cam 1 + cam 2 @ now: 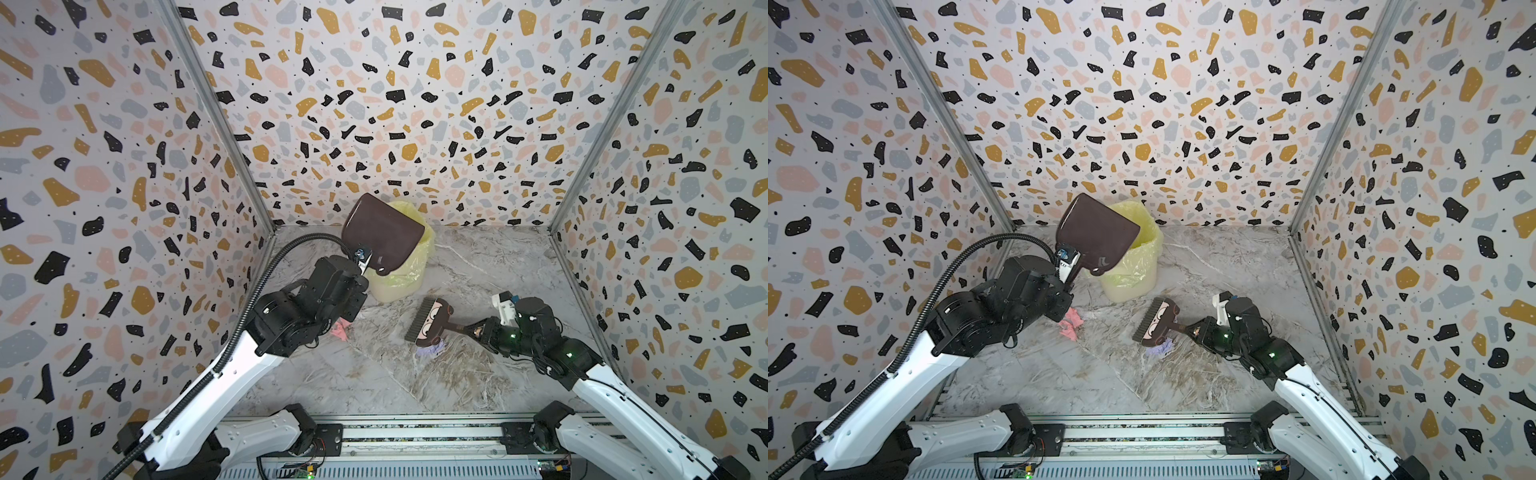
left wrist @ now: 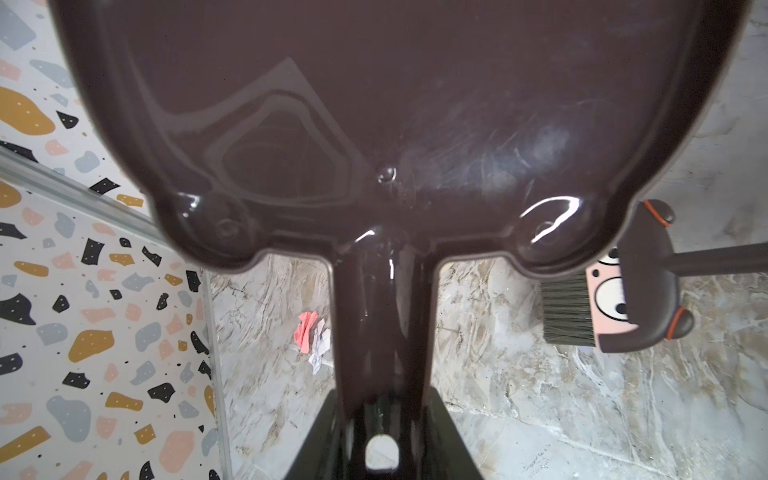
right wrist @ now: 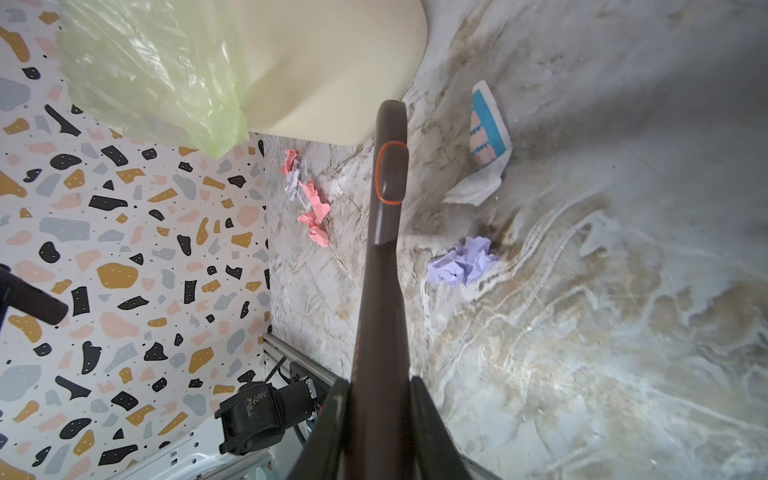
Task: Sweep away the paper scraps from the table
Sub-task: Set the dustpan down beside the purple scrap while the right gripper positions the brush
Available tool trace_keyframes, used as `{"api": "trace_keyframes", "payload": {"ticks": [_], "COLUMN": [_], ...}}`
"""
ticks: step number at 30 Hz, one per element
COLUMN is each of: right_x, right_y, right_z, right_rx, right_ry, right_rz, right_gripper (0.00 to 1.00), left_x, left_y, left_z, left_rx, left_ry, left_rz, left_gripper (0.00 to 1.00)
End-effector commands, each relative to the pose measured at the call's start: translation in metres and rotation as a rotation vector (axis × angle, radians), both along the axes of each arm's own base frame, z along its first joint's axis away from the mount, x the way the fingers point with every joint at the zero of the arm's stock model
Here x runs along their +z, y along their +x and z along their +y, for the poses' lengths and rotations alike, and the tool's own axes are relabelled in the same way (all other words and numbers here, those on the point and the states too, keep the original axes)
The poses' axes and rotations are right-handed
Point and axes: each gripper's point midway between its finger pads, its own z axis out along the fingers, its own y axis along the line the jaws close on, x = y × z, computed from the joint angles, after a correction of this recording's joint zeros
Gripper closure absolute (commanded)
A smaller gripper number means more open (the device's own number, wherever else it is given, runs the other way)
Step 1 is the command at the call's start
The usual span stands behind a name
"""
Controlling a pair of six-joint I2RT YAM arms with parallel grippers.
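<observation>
Progress is judged incomplete. At the left, a cluster of pink and white paper scraps (image 1: 340, 330) is found on the desk (image 1: 374, 382), just beside the left arm. They are thin, torn and creased.

The left pincer (image 1: 363, 262) is closed narrowly on the handle of a dark brown dustpan (image 1: 382, 237), which is held raised and tilted over the bin (image 1: 399, 291). The pan is glossy moulded plastic with a raised rim, lightly scuffed. No scraps are seen on the face shown in the left wrist view. The bin is smooth cream plastic, fitted with a thin, crinkled yellow liner (image 1: 422, 253). Its contents cannot be seen.

Further right, a brown brush (image 1: 430, 326) with stiff grey bristles and a cartoon face is held low over the desk. Its slim handle is clamped in the nearly closed right pincer (image 1: 471, 330). A crumpled lilac scrap (image 1: 430, 352) lies beside the brush head. A white and blue piece (image 3: 486, 141) is recorded in the right wrist view. Three groups are left to be swept.
</observation>
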Motion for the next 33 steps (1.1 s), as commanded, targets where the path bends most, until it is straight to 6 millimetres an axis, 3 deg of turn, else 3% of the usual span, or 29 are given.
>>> {"api": "trace_keyframes", "payload": {"ticks": [1, 6, 11, 20, 23, 29, 33], "right_x": [0.010, -0.013, -0.034, -0.049, -0.041, 0.012, 0.031], "right_y": [0.020, 0.025, 0.005, -0.024, -0.025, -0.013, -0.006], "right_z": [0.009, 0.003, -0.020, -0.057, -0.066, -0.070, -0.071], "right_rx": [0.018, 0.027, 0.034, 0.012, -0.008, -0.022, -0.006], "right_ry": [0.001, -0.052, -0.084, -0.133, -0.149, -0.115, -0.110], "right_rz": [-0.079, -0.037, 0.041, 0.122, 0.117, 0.008, -0.024], "right_gripper": [1.00, 1.00, 1.00, 1.00, 1.00, 1.00, 1.00], "left_x": [0.013, 0.004, -0.008, -0.040, -0.047, -0.067, -0.084], "left_y": [-0.004, -0.019, -0.035, -0.066, -0.075, -0.090, -0.096], "left_z": [-0.017, -0.039, -0.056, -0.088, -0.091, -0.080, -0.069], "left_rx": [-0.038, -0.108, -0.158, -0.237, -0.245, -0.220, -0.191], "left_ry": [-0.060, -0.064, -0.071, -0.098, -0.090, -0.051, -0.013], "left_rz": [-0.021, 0.019, 0.069, 0.182, 0.212, 0.286, 0.316], "left_gripper": [1.00, 1.00, 1.00, 1.00, 1.00, 1.00, 1.00]}}
